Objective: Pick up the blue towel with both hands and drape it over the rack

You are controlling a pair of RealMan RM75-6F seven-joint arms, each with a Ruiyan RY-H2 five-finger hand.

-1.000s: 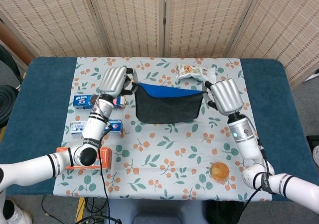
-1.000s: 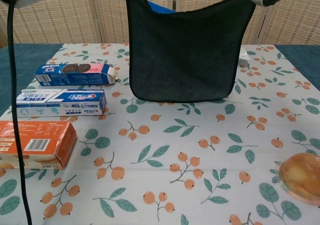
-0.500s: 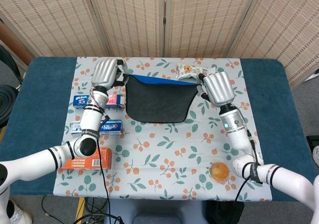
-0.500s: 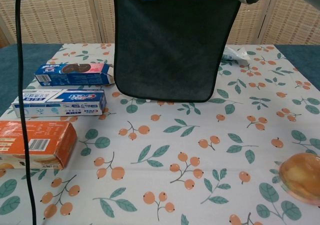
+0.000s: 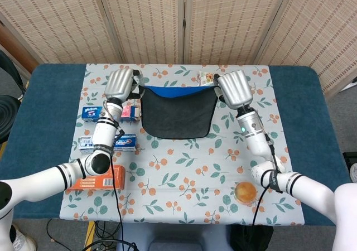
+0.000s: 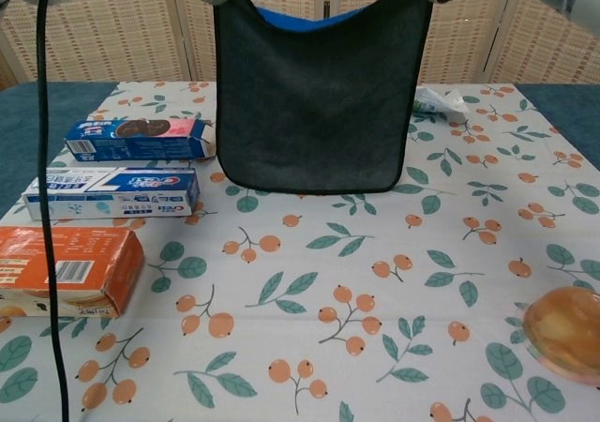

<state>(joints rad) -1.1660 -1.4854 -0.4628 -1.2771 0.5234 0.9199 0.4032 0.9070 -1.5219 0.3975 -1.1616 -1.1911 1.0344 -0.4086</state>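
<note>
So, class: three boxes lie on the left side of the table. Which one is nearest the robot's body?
The orange box, toward the front of the table but well back from its edge. The toothpaste box lies behind it, and the cookie box farther back still, closest to the hanging towel.

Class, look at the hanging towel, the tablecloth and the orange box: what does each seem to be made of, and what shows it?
Towel: soft cloth, probably microfibre; it hangs limp, matte dark face, blue reverse side.
Tablecloth: smooth printed sheet, fabric or plastic-coated; it lies flat, and the finish is hard to judge.
Orange box: printed cardboard, it seems; crisp edges and a barcode label.
</note>
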